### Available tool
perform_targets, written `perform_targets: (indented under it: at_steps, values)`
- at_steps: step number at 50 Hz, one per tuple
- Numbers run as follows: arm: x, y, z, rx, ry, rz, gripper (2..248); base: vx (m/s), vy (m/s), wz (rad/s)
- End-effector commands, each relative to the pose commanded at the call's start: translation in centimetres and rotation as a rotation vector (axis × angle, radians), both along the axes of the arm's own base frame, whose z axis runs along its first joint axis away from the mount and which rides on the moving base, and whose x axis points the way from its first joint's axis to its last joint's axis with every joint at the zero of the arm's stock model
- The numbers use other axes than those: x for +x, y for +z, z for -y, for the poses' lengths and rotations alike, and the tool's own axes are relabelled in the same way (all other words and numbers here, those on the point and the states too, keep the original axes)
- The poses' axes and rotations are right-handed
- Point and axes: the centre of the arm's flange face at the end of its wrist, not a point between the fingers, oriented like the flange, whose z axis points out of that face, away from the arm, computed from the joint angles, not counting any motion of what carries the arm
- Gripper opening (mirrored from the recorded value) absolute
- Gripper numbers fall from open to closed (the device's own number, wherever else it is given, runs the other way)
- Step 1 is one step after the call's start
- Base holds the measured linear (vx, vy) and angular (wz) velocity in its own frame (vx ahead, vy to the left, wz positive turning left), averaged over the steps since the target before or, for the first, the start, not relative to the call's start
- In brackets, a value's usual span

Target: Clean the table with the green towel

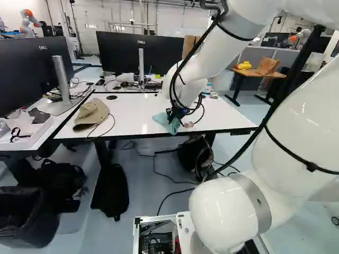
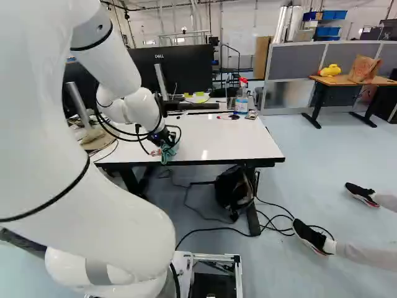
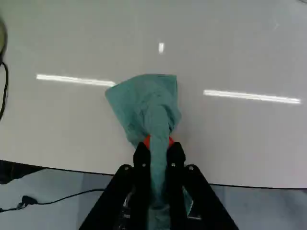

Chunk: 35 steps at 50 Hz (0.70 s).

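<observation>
Wiping appears in hand. Jaws nearly closed, clamping bunched green towel (image 3: 146,105) near table's (image 3: 240,139) near edge. Next: flat contact, far-side sweep.

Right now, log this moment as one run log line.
end effector: shut on green towel | towel: loose end over white tabletop near front edge, contact unclear | spray bottle: upright toward far edge

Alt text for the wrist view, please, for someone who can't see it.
A black two-fingered gripper pinches a bunched green cloth towel between its fingers, near the edge of a glossy white tabletop. The towel's free part fans out ahead over the tabletop.
</observation>
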Motion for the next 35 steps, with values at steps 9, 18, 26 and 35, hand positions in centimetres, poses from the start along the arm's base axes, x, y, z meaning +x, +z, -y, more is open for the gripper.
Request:
perform_targets:
  at_steps: [9, 18, 26, 35]
  values:
    - [-0.6, 1.0, 1.3, 0.003, -0.031, 0.028, 42, 0.000, 0.000, 0.000]
    - [-0.8, 1.5, 2.7, 0.004, -0.068, 0.041, 42, 0.000, 0.000, 0.000]
    - [-0.9, 1.5, 4.0, 0.003, -0.102, 0.041, 42, 0.000, 0.000, 0.000]
    - [-0.9, 1.4, 5.4, 0.003, -0.140, 0.041, 42, 0.000, 0.000, 0.000]
